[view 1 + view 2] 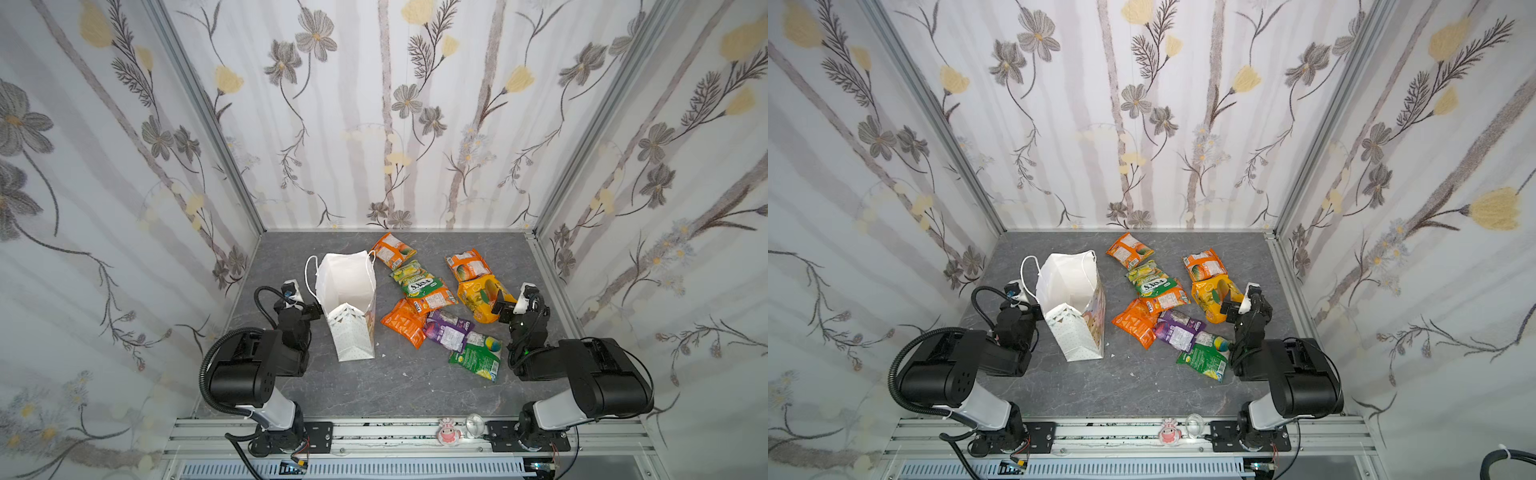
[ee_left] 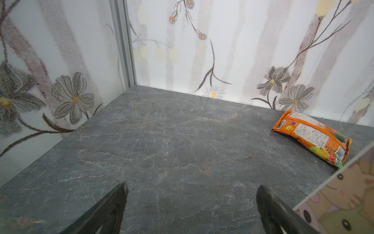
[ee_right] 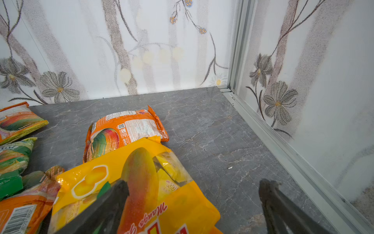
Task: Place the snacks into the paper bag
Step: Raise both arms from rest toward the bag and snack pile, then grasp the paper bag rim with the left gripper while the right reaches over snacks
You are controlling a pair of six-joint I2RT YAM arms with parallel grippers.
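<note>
Beside the snacks point(image 1: 432, 299), the paper bag point(image 1: 353, 332) stands upright, mouth upward.

Three white panels point(image 1: 386, 124) printed with grey flowers, pale yellow blooms and brownish stems close in the cell in both top views, filling the upper part and both sides of the frame. Aluminium posts point(image 1: 200, 104) run up the two back corners. The surface point(image 1: 407, 386), dark grey and stone-like with fine pale veins, lies in the lower middle. Along the bottom edge runs a slotted aluminium rail point(image 1: 382, 436), with a small pink figurine point(image 1: 448, 433) and a clear dome point(image 1: 473, 424) on it near the centre. Below the rail sits a ribbed grille point(image 1: 353, 469). Light is soft and even.
</note>
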